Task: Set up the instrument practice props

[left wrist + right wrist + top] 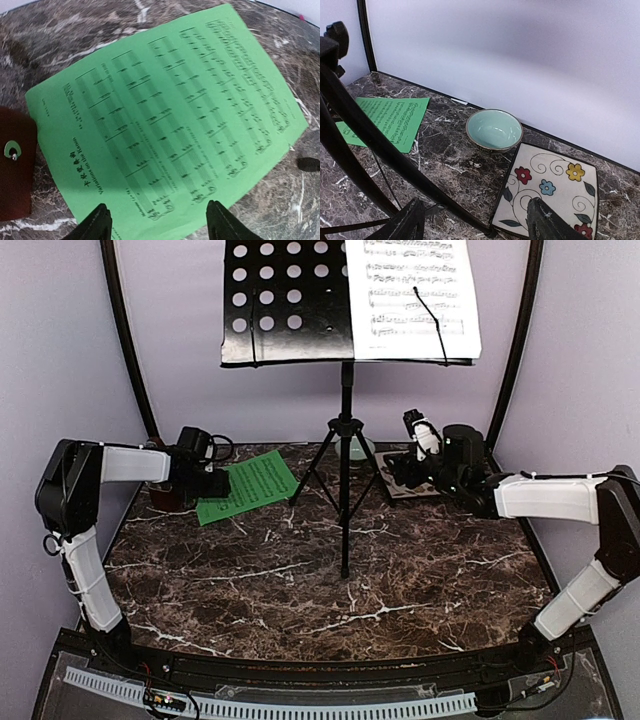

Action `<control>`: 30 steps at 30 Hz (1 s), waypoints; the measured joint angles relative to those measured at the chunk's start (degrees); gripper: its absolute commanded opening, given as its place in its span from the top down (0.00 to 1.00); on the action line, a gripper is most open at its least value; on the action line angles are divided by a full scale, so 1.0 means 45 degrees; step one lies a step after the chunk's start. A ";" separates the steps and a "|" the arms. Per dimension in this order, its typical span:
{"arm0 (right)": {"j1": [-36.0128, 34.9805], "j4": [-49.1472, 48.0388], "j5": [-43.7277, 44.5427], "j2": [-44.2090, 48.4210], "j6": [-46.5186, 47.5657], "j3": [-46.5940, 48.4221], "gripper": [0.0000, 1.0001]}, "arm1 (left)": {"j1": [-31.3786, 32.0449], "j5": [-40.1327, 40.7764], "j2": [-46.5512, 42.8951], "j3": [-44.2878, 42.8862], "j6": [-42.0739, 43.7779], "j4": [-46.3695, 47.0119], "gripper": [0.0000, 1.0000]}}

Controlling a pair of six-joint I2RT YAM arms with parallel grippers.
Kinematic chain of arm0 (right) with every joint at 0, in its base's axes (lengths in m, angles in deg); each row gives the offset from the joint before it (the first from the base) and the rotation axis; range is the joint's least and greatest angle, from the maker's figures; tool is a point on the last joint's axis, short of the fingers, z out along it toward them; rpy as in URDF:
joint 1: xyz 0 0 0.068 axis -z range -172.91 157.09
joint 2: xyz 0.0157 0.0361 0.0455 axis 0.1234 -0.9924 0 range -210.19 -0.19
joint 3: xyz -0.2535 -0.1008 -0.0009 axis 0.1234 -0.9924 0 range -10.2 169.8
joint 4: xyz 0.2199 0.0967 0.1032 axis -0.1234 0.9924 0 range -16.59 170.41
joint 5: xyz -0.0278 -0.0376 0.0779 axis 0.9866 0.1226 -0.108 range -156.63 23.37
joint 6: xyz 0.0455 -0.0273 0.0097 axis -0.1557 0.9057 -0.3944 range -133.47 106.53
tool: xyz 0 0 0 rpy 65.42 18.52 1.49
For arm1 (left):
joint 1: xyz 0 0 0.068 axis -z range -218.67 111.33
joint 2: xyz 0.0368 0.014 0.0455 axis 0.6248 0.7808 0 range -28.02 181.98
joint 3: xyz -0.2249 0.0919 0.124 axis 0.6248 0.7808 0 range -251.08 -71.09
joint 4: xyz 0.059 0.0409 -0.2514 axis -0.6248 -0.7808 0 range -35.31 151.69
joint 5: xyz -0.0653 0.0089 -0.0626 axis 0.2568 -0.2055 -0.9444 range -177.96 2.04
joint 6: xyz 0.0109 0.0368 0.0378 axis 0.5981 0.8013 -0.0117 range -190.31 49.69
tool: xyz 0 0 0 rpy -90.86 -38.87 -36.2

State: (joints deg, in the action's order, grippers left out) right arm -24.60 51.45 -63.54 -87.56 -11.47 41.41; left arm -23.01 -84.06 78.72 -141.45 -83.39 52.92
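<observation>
The black music stand (290, 300) stands on its tripod mid-table, and its legs (350, 135) cross the right wrist view. A white sheet (415, 290) rests on the right half of its desk. The green sheet (248, 485) lies flat on the table at the left. My left gripper (215, 482) hovers over the near edge of that green sheet (165, 115), jaws open (157, 220) and holding nothing. The dark red-brown metronome (15, 165) sits just left of the sheet. My right gripper (418, 430) is open (477, 220) and empty, above the table by the tripod's right leg.
A pale green bowl (494, 130) sits behind the tripod near the back wall. A cream tile with swirls and flowers (555, 190) lies to its right, under my right gripper. Black frame posts (130, 340) stand at the back corners.
</observation>
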 measured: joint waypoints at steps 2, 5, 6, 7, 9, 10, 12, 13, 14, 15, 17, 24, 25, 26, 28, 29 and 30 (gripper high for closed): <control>0.0000 -0.0039 -0.0049 0.0199 -0.0136 -0.0092 0.28 | -0.0321 -0.0005 0.0306 0.0000 -0.0379 -0.0019 0.34; 0.0000 -0.0044 -0.0121 0.0374 -0.0253 -0.0248 0.28 | -0.0656 0.0010 0.0845 0.0000 -0.0777 -0.0087 0.34; 0.0000 -0.0044 -0.0136 0.0403 -0.0282 -0.0301 0.28 | -0.0695 0.0010 0.0991 0.0000 -0.0865 -0.0117 0.34; 0.0000 -0.0044 -0.0155 0.0437 -0.0330 -0.0345 0.28 | -0.0695 0.0010 0.1171 -0.0005 -0.0947 -0.0170 0.34; 0.0000 -0.0034 -0.0165 0.0525 -0.0408 -0.0452 0.28 | -0.0665 0.0039 0.1379 0.0000 -0.1141 -0.0248 0.35; 0.0000 -0.0029 -0.0165 0.0593 -0.0437 -0.0510 0.28 | -0.0641 0.0029 0.1379 -0.0015 -0.1243 -0.0277 0.35; 0.0000 -0.0024 -0.0170 0.0743 -0.0471 -0.0597 0.28 | -0.0583 0.0063 0.1379 -0.0010 -0.1418 -0.0282 0.35; 0.0000 -0.0019 -0.0165 0.0831 -0.0476 -0.0646 0.28 | -0.0525 0.0092 0.1379 0.0005 -0.1535 -0.0287 0.35; 0.0000 -0.0019 -0.0165 0.0913 -0.0481 -0.0675 0.28 | -0.0466 0.0160 0.1379 0.0029 -0.1647 -0.0291 0.35; 0.0000 -0.0019 -0.0165 0.0981 -0.0476 -0.0690 0.28 | -0.0398 0.0291 0.1370 0.0078 -0.1778 -0.0262 0.35; 0.0000 -0.0019 -0.0165 0.1112 -0.0471 -0.0699 0.27 | -0.0117 0.0695 0.1273 0.0291 -0.2045 -0.0233 0.35; 0.0000 -0.0029 -0.0160 0.1277 -0.0471 -0.0714 0.27 | 0.1909 0.1574 -0.0029 0.2016 -0.3949 -0.0544 0.39; 0.0000 -0.0029 -0.0160 0.1277 -0.0471 -0.0714 0.27 | 0.2297 0.1622 -0.0262 0.2186 -0.4386 -0.0777 0.40; 0.0000 -0.0029 -0.0160 0.1277 -0.0471 -0.0714 0.27 | 0.2618 0.1647 -0.0461 0.2331 -0.4770 -0.1025 0.40; 0.0000 -0.0024 -0.0160 0.1277 -0.0471 -0.0714 0.27 | 0.3395 0.1627 -0.1010 0.2773 -0.5697 -0.1593 0.39; 0.0000 -0.0024 -0.0160 0.1277 -0.0476 -0.0714 0.27 | 0.3711 0.1549 -0.1336 0.3036 -0.6120 -0.1899 0.38; 0.0000 -0.0029 -0.0165 0.1277 -0.0476 -0.0714 0.27 | 0.3988 0.1384 -0.1666 0.3274 -0.6416 -0.2176 0.36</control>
State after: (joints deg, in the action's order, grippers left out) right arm -24.60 51.32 -64.28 -81.82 -13.61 38.20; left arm -5.06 -77.83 71.22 -126.72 -112.27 43.12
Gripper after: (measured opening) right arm 0.728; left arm 0.610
